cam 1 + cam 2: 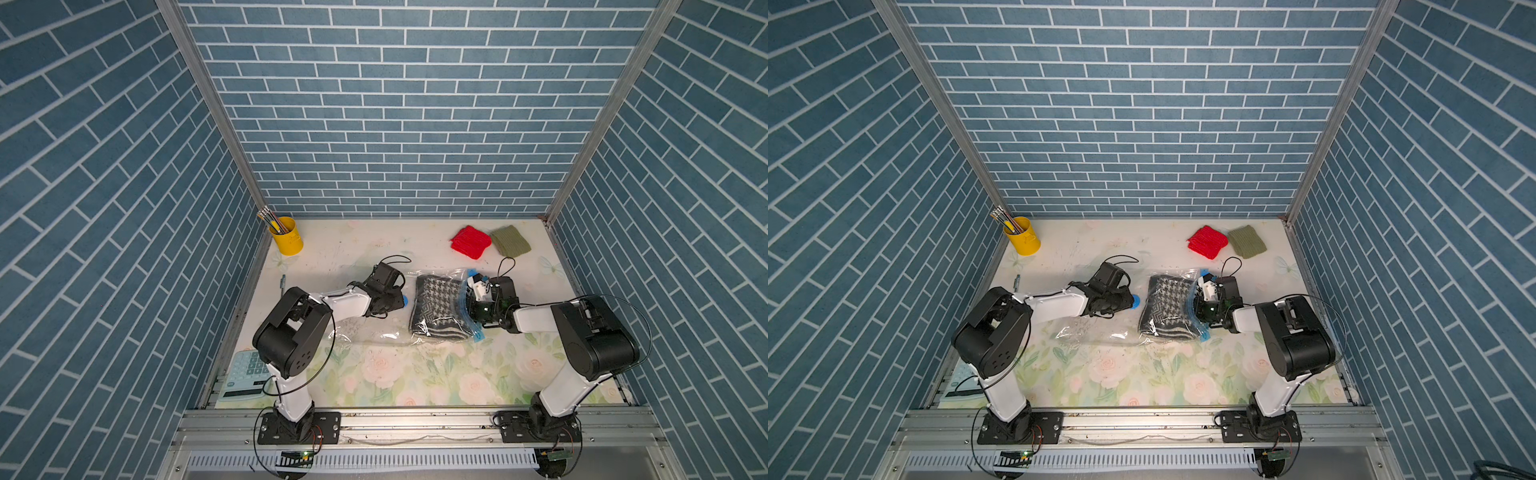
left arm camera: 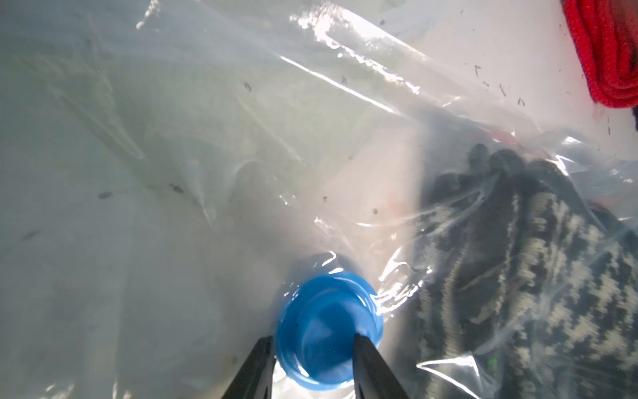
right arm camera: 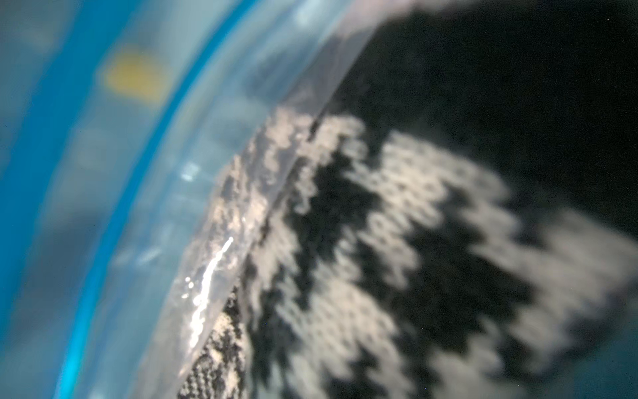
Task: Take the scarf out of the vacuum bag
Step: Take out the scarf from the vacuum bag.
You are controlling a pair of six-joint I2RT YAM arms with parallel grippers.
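The left gripper (image 2: 313,340) is part open around the round blue plastic valve cap (image 2: 328,321) of the large clear plastic vacuum bag (image 1: 374,334). Just beyond its tips, inside the bag, lies the folded black-and-white houndstooth knit scarf (image 1: 436,307). The right gripper (image 1: 471,299), closed, sits at the scarf's other edge; whether it pinches the knit is hidden.

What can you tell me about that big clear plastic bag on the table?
The bag is clear, shiny, crinkled plastic lying on the flowery table. A light-blue zip strip edges the end where the right gripper reaches in; that mouth looks open. A folded black-and-white scarf fills this end; the rest lies flat and looks empty. Its round blue cap is between the left gripper's open fingers.
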